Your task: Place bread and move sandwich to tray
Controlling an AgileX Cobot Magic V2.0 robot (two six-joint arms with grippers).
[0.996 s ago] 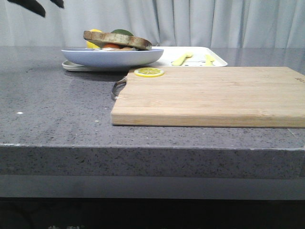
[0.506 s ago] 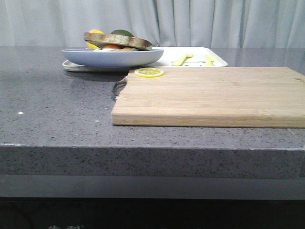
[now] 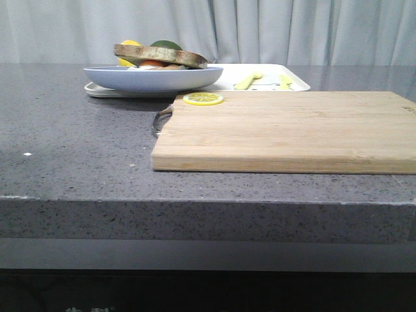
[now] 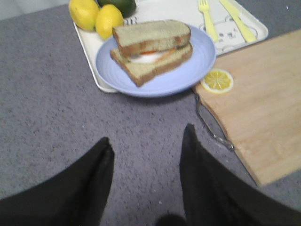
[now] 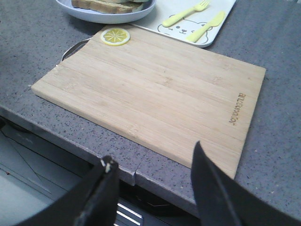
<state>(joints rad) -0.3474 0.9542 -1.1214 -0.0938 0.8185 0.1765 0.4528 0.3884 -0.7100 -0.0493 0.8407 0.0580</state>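
The sandwich point(image 4: 151, 51) lies on the pale blue plate point(image 4: 188, 70): two brown-crusted slices with white egg and orange between them. The top slice is the plain bread point(image 4: 150, 34). The plate rests on the near left part of the white tray point(image 4: 181, 12) and overhangs its edge. In the front view the sandwich point(image 3: 161, 55), plate point(image 3: 153, 77) and tray point(image 3: 260, 90) stand at the back. My left gripper point(image 4: 147, 136) is open and empty above the grey counter, short of the plate. My right gripper point(image 5: 153, 153) is open and empty over the counter's front edge.
A wooden cutting board point(image 3: 286, 130) lies in front of the tray, with a lemon slice point(image 3: 203, 98) on its far left corner and a metal handle point(image 4: 211, 125). Two lemons point(image 4: 96, 16) and a green fruit point(image 4: 120, 4) sit on the tray behind the plate. A yellow fork and knife lie on the tray.
Two seconds ago dark gripper fingers showed at the top left of the front view; they have moved out of that view. The plate, sandwich and board have not moved.
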